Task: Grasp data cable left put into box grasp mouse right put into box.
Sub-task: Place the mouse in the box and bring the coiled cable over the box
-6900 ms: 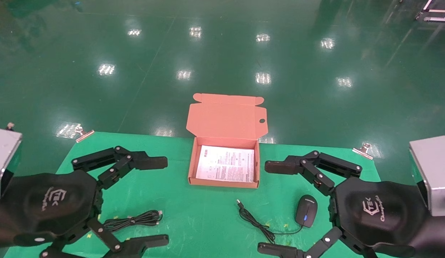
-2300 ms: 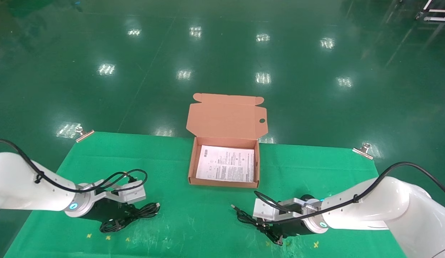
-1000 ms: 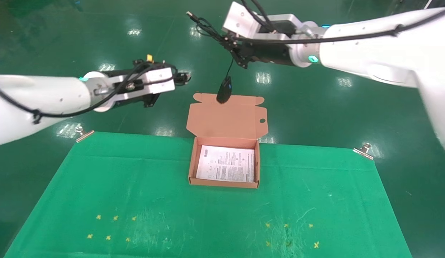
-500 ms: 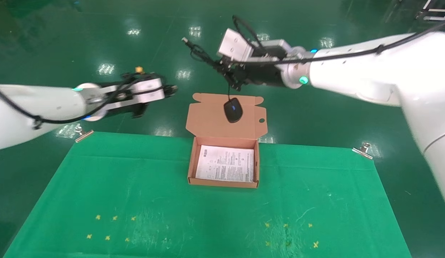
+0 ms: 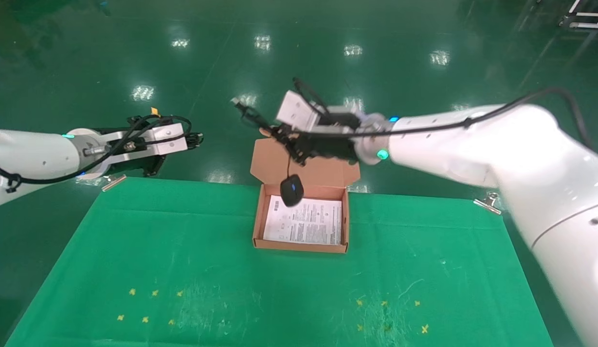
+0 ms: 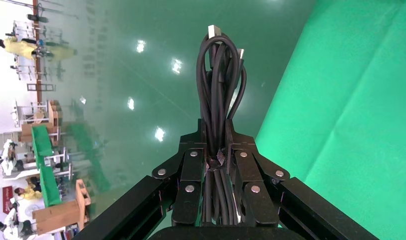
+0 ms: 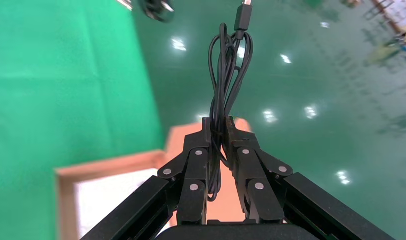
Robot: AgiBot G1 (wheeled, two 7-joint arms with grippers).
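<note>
— Green cloth (image 5: 207,270) covers the table, clipped at the far corners, with shiny green floor beyond. What's on it?

— Only the box (image 5: 301,246), near the far edge, its lid flap standing open and a white leaflet (image 5: 306,224) lying inside.

— Where is the mouse (image 5: 291,191)?

— Hanging in the air by its cord (image 7: 225,75) over the far left part of the open box, in front of the lid. The right gripper (image 5: 285,137) is above the lid, fingers (image 7: 243,165) closed tight on the bunched cord, the plug (image 7: 243,15) sticking out past them.

— And the data cable (image 6: 219,85)?

— Up in the air too. The left gripper (image 5: 192,140) is held beyond the table's far left edge, well apart from the box, clamped narrow on the looped bundle, whose plug ends poke out past the fingertips (image 6: 239,150).
</note>
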